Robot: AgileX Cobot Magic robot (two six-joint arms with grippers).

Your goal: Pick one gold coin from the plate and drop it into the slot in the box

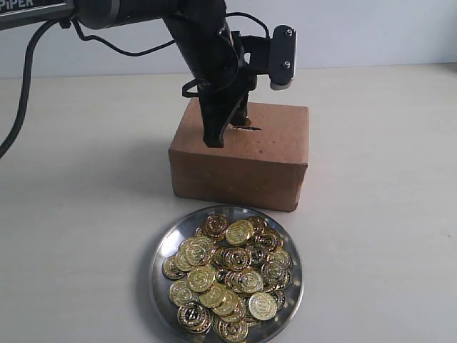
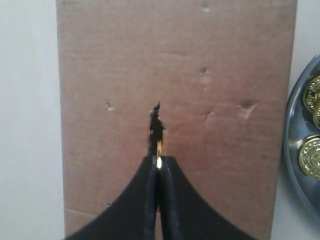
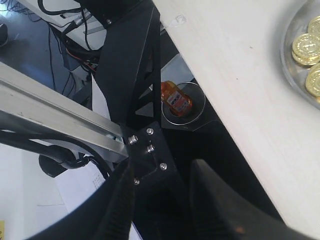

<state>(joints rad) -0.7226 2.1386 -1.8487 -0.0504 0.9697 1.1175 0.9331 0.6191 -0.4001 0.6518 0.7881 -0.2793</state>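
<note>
Above the box (image 1: 243, 161) on the pale table (image 1: 378, 179), the left end effector (image 2: 159, 160) pinches a coin (image 2: 159, 148).

Your left arm (image 1: 200, 36) is glossy black, with looping black cables (image 1: 25, 78), white "PIPER" lettering (image 1: 28, 6) and a tapered black left gripper (image 2: 159, 161).

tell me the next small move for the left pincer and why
Probably ease the left pincer down a touch, then open it. It is shut on a thin gold coin held edge-on, with the coin's tip at the near end of the narrow dark slot in the brown cardboard box. The coin looks roughly in line with the slit, so releasing should drop it in.
</note>
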